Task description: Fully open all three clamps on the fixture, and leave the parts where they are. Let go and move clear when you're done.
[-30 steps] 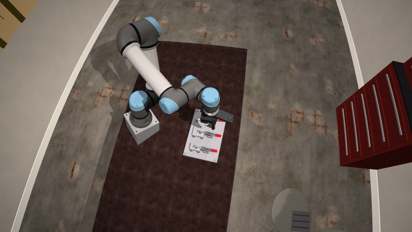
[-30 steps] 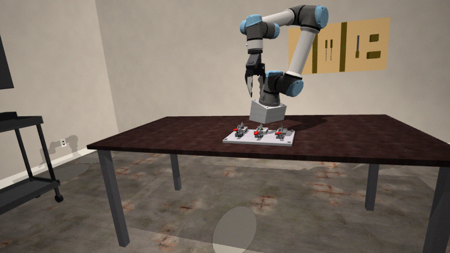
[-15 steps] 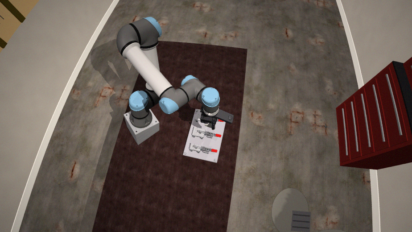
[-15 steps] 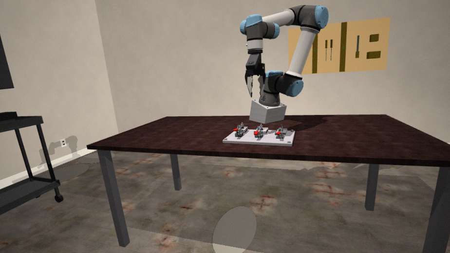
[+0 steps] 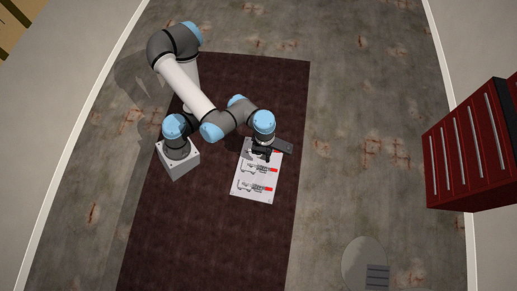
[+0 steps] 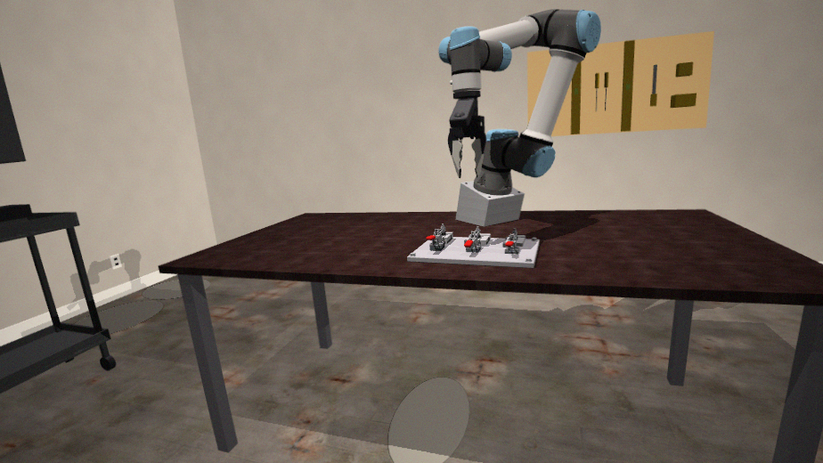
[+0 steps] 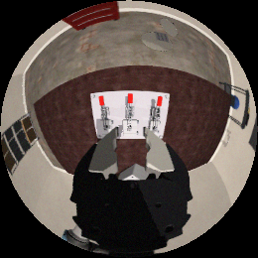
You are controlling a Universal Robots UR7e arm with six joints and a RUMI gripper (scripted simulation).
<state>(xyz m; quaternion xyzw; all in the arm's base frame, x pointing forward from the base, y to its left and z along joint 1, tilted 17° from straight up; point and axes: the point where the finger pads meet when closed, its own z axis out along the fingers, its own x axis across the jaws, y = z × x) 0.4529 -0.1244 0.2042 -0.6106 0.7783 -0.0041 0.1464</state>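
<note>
The three clamps sat in a row on the white fixture [image 5: 249, 195] [image 6: 449, 259] [image 7: 115, 98], which lay flat on the worktop [image 5: 216, 235] [image 6: 288, 247] [image 7: 64, 114]. The red handles at the ends, [image 5: 268, 188] [image 6: 430, 237] [image 7: 159, 100] and the middle red handle [image 5: 273, 169] [image 6: 468, 243] [image 7: 130, 98] among them, all looked low. So I thought no clamp was fully open, and all three were left to do. The tool [image 5: 263, 156] [image 6: 468, 174] [image 7: 130, 127] hung high above, its fingers a little apart with nothing between. It was touching no clamp. Small parts were too tiny to check.

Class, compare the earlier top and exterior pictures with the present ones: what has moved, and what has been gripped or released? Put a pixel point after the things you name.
Nothing visibly changed. The gripper [image 5: 263, 156] [image 6: 468, 174] [image 7: 130, 127] stayed above the fixture plate [image 5: 253, 196] [image 6: 452, 258] [image 7: 141, 97], fingers apart, with nothing taken hold of or let go. The three red clamp handles [image 5: 273, 169] [image 6: 468, 243] [image 7: 130, 98] and the plate stayed as they were.
</note>
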